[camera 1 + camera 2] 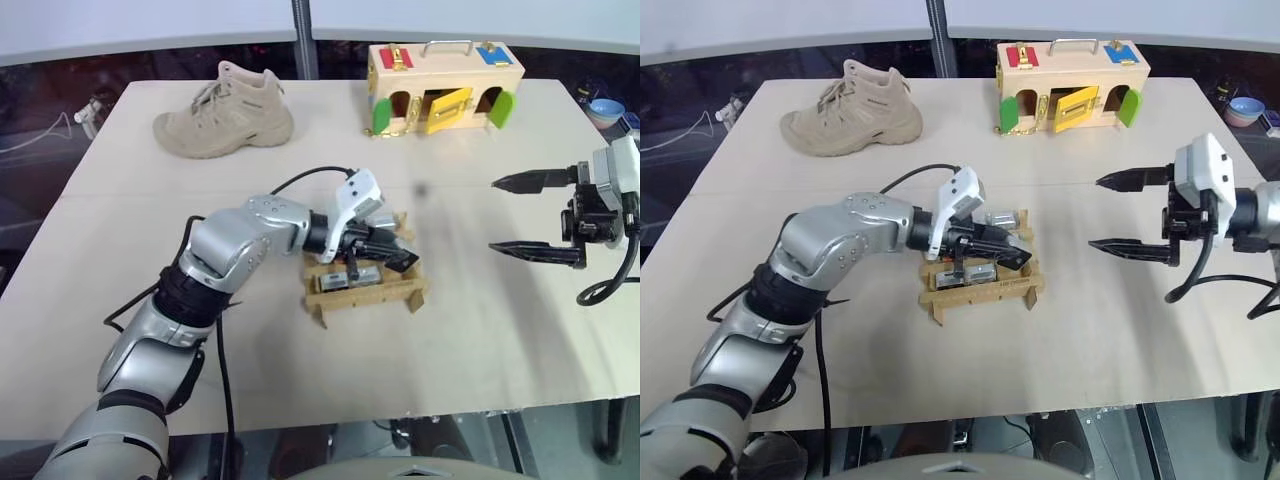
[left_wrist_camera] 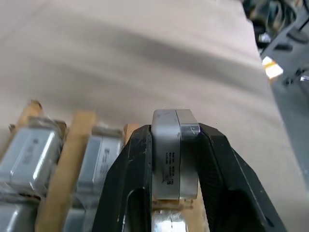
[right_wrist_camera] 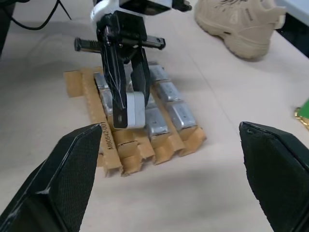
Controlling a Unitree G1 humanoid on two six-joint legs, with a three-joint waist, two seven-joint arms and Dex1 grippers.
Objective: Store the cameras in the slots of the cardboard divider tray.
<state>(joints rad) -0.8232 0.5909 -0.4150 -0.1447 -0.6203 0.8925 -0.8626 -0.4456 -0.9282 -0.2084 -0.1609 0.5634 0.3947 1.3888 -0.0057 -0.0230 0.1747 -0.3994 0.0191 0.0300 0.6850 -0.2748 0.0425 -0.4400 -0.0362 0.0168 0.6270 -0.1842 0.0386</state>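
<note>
Shiny silver metal is what the camera in the left gripper is made of. It is a small smooth block with rounded corners and tiny dark print on its side. The two black fingers pinch it tight from both sides. It hangs just above the near end of the cardboard divider tray, over a slot that looks empty, but I cannot be sure.

Several more cameras already lie in the tray, side by side in rows. Some look wrapped in clear, crinkly film. So most of the job looks done. I think this block has to go down into its slot, and then the fingers must let go. I see no loose cameras lying on the table.

The tray is tan cardboard, made of thin strips that slot into each other. Its edges look rough and a bit bent. It sits near the middle of the pale, smooth table.

The right gripper hangs well off to the right of the tray. Its pointed black fingers are spread wide apart and hold nothing.

Far back on the table lies a soft beige lace-up shoe. Beside it stands a pale wooden box with red, blue, yellow and green doors and a metal handle.
</note>
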